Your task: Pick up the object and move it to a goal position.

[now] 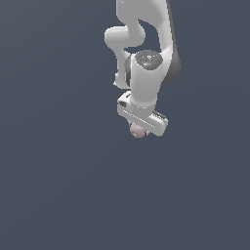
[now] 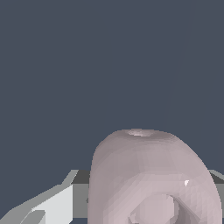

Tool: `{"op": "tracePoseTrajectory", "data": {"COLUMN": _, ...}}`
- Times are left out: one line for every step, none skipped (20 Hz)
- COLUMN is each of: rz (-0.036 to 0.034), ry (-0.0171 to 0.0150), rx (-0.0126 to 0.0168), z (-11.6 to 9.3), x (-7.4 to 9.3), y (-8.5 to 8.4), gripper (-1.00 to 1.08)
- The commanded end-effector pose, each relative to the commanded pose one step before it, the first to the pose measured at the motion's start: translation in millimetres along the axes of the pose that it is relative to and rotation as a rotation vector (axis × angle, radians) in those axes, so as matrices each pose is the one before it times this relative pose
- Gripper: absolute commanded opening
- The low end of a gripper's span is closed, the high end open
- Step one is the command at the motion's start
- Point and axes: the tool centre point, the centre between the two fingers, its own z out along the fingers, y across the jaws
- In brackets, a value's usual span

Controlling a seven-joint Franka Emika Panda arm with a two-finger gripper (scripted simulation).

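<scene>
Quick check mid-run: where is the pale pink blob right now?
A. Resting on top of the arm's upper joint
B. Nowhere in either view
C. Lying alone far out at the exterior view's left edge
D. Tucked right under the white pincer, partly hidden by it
D: the pink blob peeks out just beneath the white pincer, and it looms large and close in the wrist view.

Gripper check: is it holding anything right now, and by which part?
Probably the pink object, which sits right under the gripper and fills the wrist view between the fingers. Contact and the exact place of the hold are hidden, so a firm hold can't be confirmed.
</scene>
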Motion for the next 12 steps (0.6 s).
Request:
{"op": "tracePoseTrajectory", "data": {"rz": 0.00028, "ry": 0.00070, "rx": -0.00034, "z": -29.74, "x": -10.27, "y": -6.90, "gripper": -1.00}}
{"op": "tracePoseTrajectory", "data": {"rz": 0.00026, "ry": 0.00043, "rx": -0.00047, "z": -11.78, "x": -3.93, "y": -2.88, "gripper": -1.00}}
{"op": "tracePoseTrajectory", "data": {"rz": 0.00000, "ry": 0.00000, "rx": 0.00000, "z": -11.78, "x": -3.93, "y": -2.90, "gripper": -1.00}}
{"op": "tracePoseTrajectory", "data": {"rz": 0.00000, "ry": 0.00000, "rx": 0.00000, "z": -11.77, "x": -3.91, "y": -2.91, "gripper": -1.00}}
{"op": "tracePoseTrajectory", "data": {"rz": 0.00024, "ry": 0.00045, "rx": -0.00046, "z": -11.66, "x": -3.86, "y": -2.91, "gripper": -1.00}}
{"op": "tracePoseTrajectory", "data": {"rz": 0.00000, "ry": 0.00000, "rx": 0.00000, "z": -11.51, "x": -3.79, "y": -2.88, "gripper": -1.00}}
{"op": "tracePoseTrajectory", "data": {"rz": 0.00000, "ry": 0.00000, "rx": 0.00000, "z": -11.38, "x": -3.74, "y": -2.87, "gripper": -1.00}}
{"op": "tracePoseTrajectory", "data": {"rz": 0.00000, "ry": 0.00000, "rx": 0.00000, "z": -11.26, "x": -3.69, "y": -2.86, "gripper": -1.00}}
{"op": "tracePoseTrajectory", "data": {"rz": 0.00000, "ry": 0.00000, "rx": 0.00000, "z": -11.15, "x": -3.64, "y": -2.86, "gripper": -1.00}}
{"op": "tracePoseTrajectory", "data": {"rz": 0.00000, "ry": 0.00000, "rx": 0.00000, "z": -11.04, "x": -3.59, "y": -2.86, "gripper": -1.00}}
{"op": "tracePoseTrajectory", "data": {"rz": 0.00000, "ry": 0.00000, "rx": 0.00000, "z": -10.94, "x": -3.55, "y": -2.86, "gripper": -1.00}}
{"op": "tracePoseTrajectory", "data": {"rz": 0.00000, "ry": 0.00000, "rx": 0.00000, "z": -10.85, "x": -3.50, "y": -2.87, "gripper": -1.00}}
